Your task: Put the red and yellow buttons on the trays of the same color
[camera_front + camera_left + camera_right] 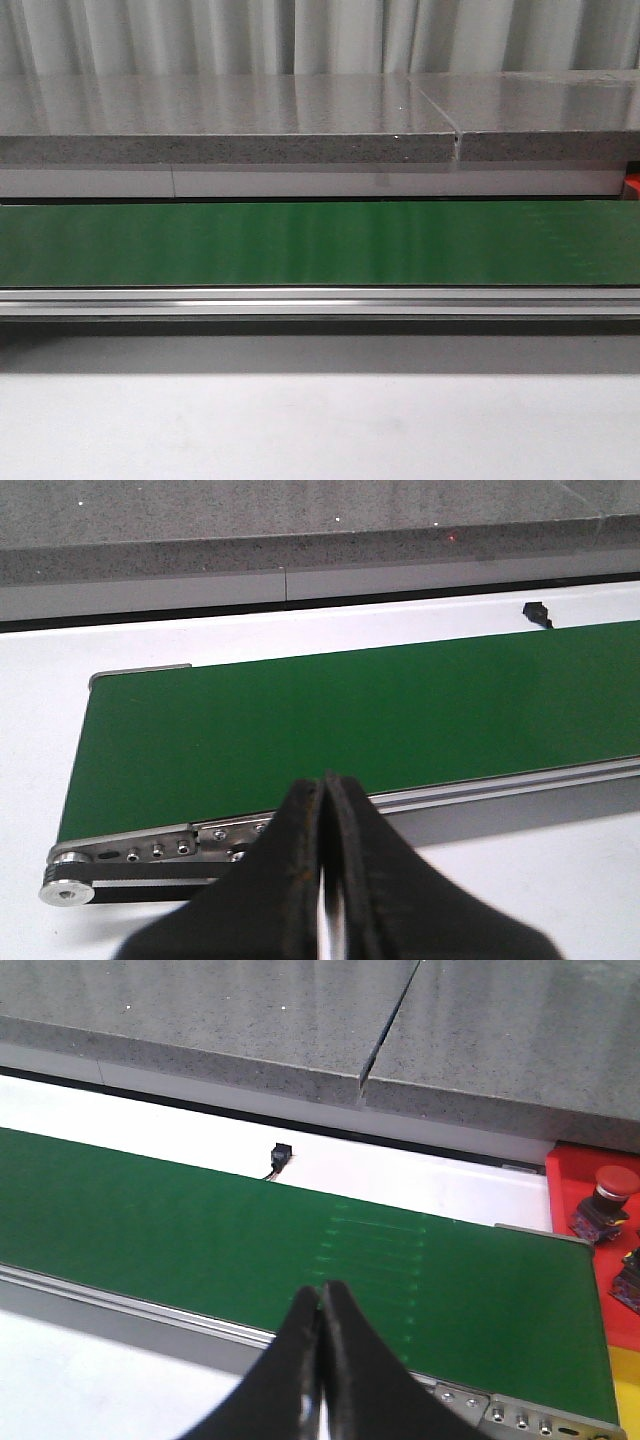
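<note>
Green, matte conveyor belt [320,243] spans the white bench [320,430], bare of buttons. Left tool [325,880] closed, black tapered fingers pressed together, empty, poised at the belt's near edge, likely waiting for arrivals. Right tool [320,1360] likewise closed and empty. Red tray [590,1185] at 3 o'clock of the belt's end, already carrying a red button [605,1200] with a domed cap; second piece [630,1280] beside it too cropped to identify. Yellow edge [628,1390] below, possibly the yellow tray. Speckled grey stone slab [220,120] behind.

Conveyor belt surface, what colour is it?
The conveyor belt is plain dark green, clearest in the front view.
</note>
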{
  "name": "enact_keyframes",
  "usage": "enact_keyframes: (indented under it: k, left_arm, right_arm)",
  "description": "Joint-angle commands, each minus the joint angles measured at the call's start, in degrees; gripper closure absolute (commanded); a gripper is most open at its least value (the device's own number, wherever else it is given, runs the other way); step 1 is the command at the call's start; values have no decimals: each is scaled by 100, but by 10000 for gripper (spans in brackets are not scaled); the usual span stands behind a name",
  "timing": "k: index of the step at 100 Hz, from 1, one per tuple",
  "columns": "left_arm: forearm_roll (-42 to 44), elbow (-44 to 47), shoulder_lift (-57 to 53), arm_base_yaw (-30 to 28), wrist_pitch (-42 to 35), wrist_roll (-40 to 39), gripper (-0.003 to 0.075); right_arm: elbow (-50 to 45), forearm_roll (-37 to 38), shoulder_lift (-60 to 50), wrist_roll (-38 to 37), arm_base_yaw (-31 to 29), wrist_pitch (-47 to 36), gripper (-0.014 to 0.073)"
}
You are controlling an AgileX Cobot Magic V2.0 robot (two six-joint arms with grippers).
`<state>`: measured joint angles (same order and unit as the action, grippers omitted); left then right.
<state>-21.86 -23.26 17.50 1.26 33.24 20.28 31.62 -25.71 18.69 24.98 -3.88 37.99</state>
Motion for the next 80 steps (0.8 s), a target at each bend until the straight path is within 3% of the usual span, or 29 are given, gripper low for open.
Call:
enact_keyframes:
  k: [1, 56, 80]
  left_arm:
    - [-146, -142, 44, 20, -394, -35, 739]
    - [-146, -142, 44, 20, -394, -35, 739]
    - [-146, -142, 44, 20, -394, -35, 739]
  right_arm:
    - [133, -94, 33, 57, -2, -373, 659]
    - [119, -94, 33, 57, -2, -492, 660]
    - [-476, -94, -71, 57, 93, -1679, 660]
